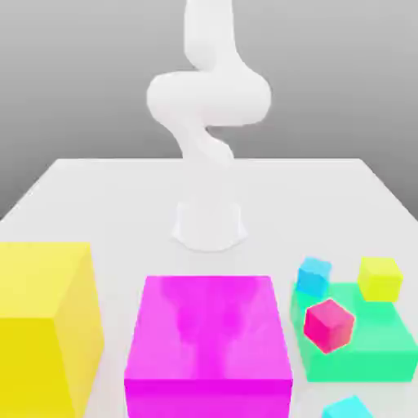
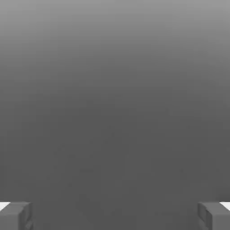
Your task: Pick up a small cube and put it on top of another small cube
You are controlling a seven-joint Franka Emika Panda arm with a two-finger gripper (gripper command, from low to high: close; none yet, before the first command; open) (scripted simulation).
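In the hand view, we see the claw (image 2: pixel 115 216) spread, its two grey fingers (image 2: pixel 18 216) well apart and nothing between them. Behind them we have only a plain grey backdrop (image 2: pixel 115 112), paler at one edge and darker towards the fingers.

In the exterior view, the white arm (image 1: pixel 209 98) stands on its round base (image 1: pixel 209 229) at the far part of the pale table (image 1: pixel 326 196). Nearer to us, a big magenta block (image 1: pixel 208 326) sits in the middle, and a taller yellow block (image 1: pixel 41 326) stands towards the exterior view's left.

Towards the exterior view's right we find a low green block (image 1: pixel 371 343), with small cubes around and over it. The first cyan cube (image 1: pixel 313 277) is at its far left corner, a plain blue-cyan with flat faces and a slightly darker side; whether it rests on the green or just behind it, we can't quite tell. The second cyan cube (image 1: pixel 347 409) is nearer to us, brighter, turned at an angle and cut off by the bottom edge. A pink-red cube (image 1: pixel 329 326), turned corner-on, overlaps the green block's left part in our line of sight, and a yellow-green cube (image 1: pixel 380 279) shows at its far right. We can read no writing, label or brand on any of them.
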